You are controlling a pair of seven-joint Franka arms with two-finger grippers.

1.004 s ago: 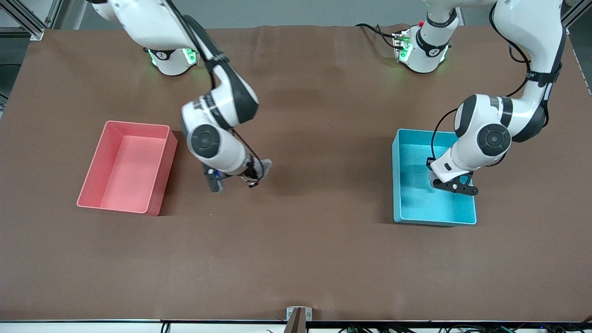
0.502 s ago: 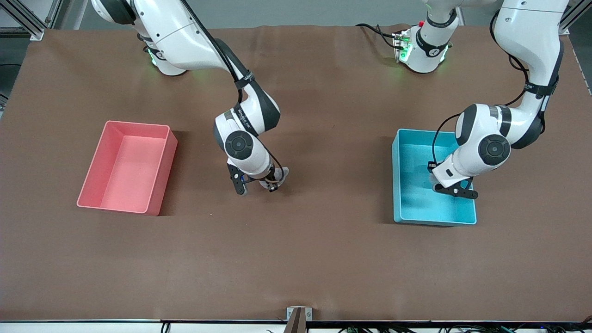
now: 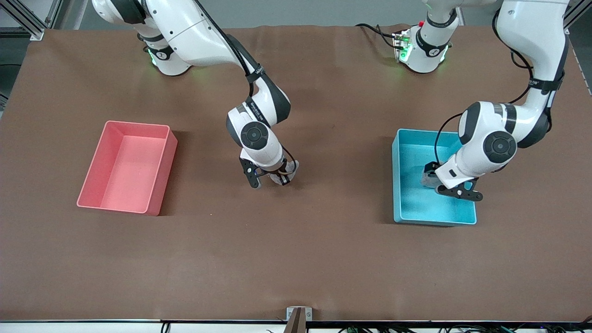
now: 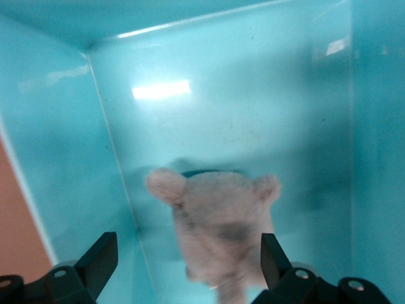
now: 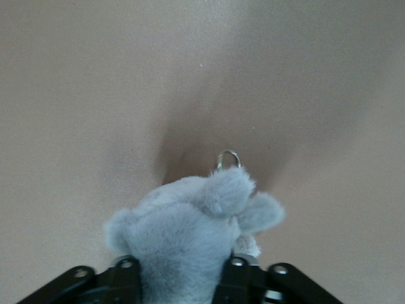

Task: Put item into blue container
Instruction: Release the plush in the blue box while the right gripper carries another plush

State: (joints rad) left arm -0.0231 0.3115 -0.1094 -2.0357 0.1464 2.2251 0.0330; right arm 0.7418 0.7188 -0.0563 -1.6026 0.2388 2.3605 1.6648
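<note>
a: since the earlier frame the right gripper [image 3: 270, 178] has been carried toward the blue container [image 3: 401, 210], clamped on a grey plush [image 5: 190, 237].

b: left gripper [image 4: 183, 269]: spread, a pink plush [image 4: 218, 231] lying between the jaws inside the container. risk: that plush may be snagged as the jaws are lifted.

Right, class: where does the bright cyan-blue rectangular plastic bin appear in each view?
Front view: bright cyan-blue rectangular plastic bin toward the left arm's end, under the left end effector.
Left wrist view: its walls fill the picture.
Right wrist view: not in it; the right end effector grips a grey plush toy.
Shared landmark: the pale plush toy in the bin.
</note>
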